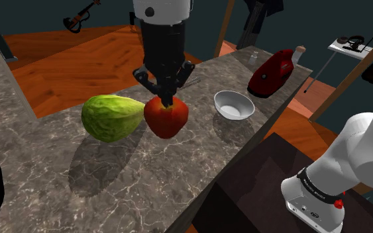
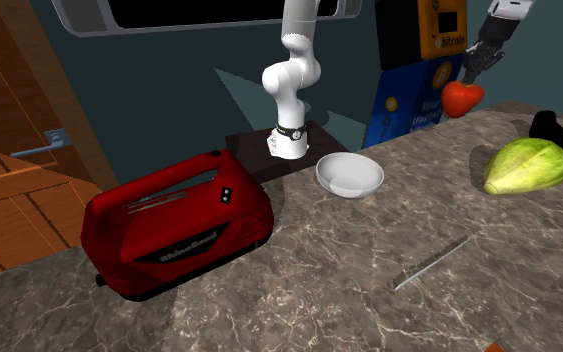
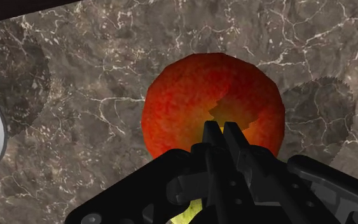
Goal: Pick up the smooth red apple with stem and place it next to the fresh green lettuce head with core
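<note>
On the shoulder view's left, the lettuce (image 1: 112, 117) lies on the marble counter (image 1: 145, 179). Close beside it to the right hangs the apple (image 1: 165, 117), clear of the counter and not touching the lettuce. My gripper (image 1: 167, 100) comes down from above and clamps the apple at its top between two fingers (image 3: 214, 137) drawn close together. Further right sits a white bowl (image 1: 234, 104), then a red appliance (image 1: 271, 73) near the counter's far end.
</note>
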Controlling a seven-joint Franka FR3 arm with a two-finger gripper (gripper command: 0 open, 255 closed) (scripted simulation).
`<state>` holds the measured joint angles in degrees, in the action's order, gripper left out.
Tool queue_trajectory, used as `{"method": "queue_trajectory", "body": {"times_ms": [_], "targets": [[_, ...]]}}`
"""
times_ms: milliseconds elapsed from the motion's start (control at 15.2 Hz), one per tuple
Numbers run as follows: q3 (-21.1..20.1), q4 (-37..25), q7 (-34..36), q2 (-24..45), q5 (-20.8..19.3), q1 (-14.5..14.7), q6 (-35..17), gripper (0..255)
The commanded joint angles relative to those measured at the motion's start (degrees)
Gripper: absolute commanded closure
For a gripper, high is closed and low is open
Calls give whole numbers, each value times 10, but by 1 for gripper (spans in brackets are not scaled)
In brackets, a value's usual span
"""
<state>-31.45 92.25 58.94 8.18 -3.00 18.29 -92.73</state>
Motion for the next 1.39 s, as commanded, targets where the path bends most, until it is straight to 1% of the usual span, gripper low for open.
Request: {"method": "queue_trajectory", "body": {"times_ms": [0, 660, 1320], "targets": [[1, 17, -2, -1, 0, -2, -17, 255], [3, 88, 0, 4, -3, -3, -92, 255], [5, 144, 7, 23, -15, -1, -165, 255]]}}
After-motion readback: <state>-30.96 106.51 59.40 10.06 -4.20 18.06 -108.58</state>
